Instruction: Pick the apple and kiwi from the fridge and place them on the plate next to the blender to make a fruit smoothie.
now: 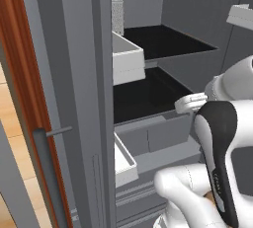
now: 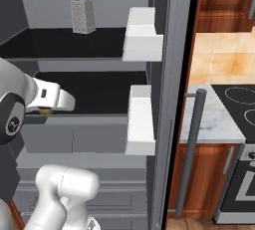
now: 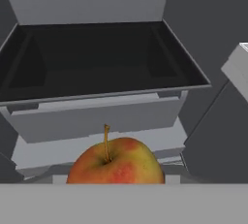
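Apple (image 3: 116, 162) before fridge (image 3: 97, 63) shelf

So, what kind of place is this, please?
Most likely a home kitchen. The open fridge has black shelves and white door bins, a stove top sits on an oven beside a marble counter, and the gripper holds an apple.

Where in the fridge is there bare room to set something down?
The upper black shelf is bare left of the grater. The shelf below is bare right of the gripper, which holds the apple. White door bins crowd the right.
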